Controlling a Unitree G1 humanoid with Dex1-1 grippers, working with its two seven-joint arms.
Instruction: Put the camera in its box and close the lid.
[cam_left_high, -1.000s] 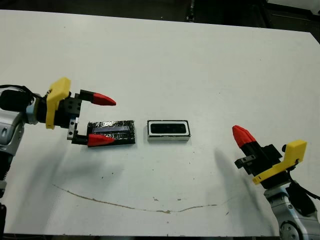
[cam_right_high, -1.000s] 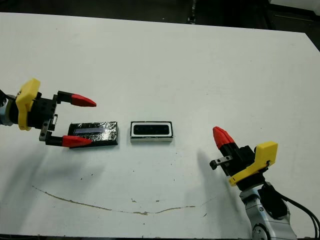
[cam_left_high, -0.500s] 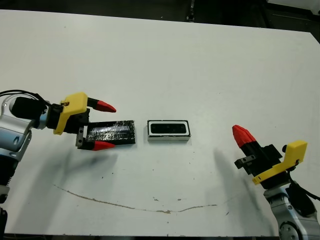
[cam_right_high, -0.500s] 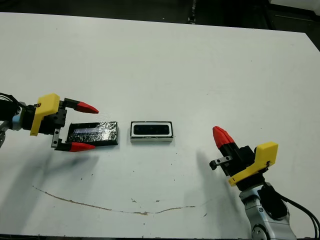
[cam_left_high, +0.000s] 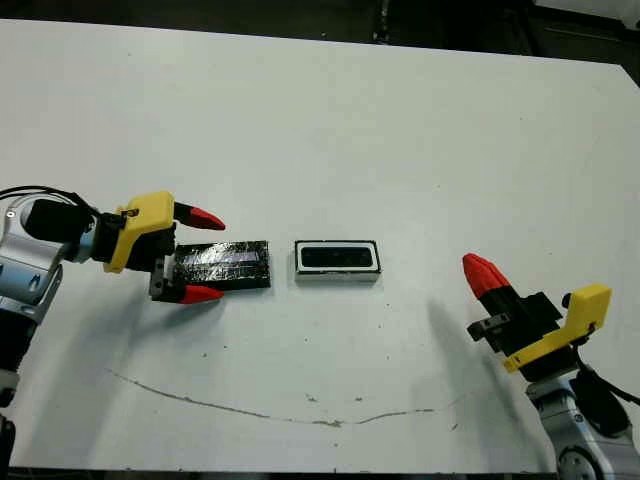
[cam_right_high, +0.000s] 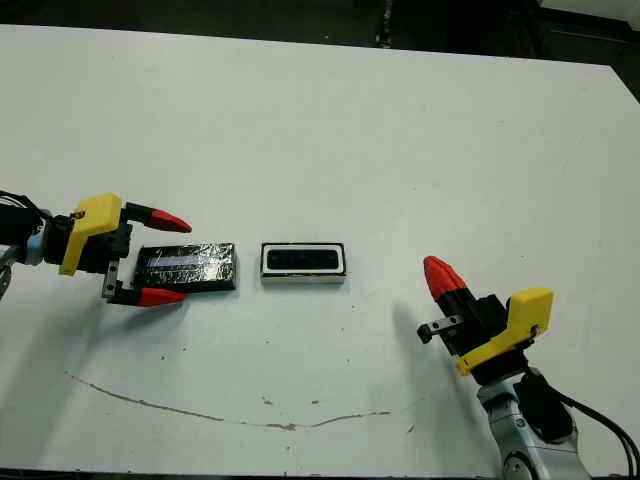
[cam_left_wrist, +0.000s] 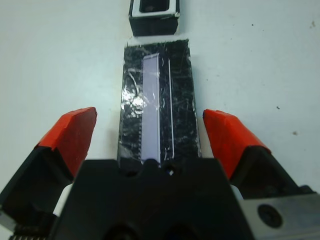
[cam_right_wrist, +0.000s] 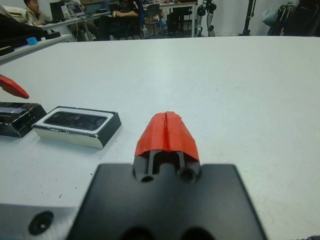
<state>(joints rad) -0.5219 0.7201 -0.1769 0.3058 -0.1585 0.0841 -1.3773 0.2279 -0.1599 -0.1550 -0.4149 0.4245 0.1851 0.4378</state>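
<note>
The lid (cam_left_high: 222, 264), a glossy black slab with a pale stripe, lies flat on the white table left of centre. My left gripper (cam_left_high: 205, 256) is open at table height, one red finger on each side of the lid's left end without touching it; the left wrist view shows the lid (cam_left_wrist: 157, 107) running out between the fingers (cam_left_wrist: 75, 135). Just right of the lid stands the box (cam_left_high: 338, 279), a white tray with a black rim, and the camera (cam_left_high: 338, 258) lies inside it. My right gripper (cam_left_high: 482, 275) is shut and holds nothing, at the front right, well away from the box (cam_right_wrist: 75, 134).
A thin brown curved mark (cam_left_high: 260, 412) crosses the table near its front edge. Beyond the far edge of the table, people (cam_right_wrist: 125, 10) sit at desks. Bare white table (cam_left_high: 400, 130) stretches behind the box and lid.
My left gripper has turned and dropped to table height around the lid's left end, then drawn back slightly to the left. The lid, box and right gripper have stayed put.
</note>
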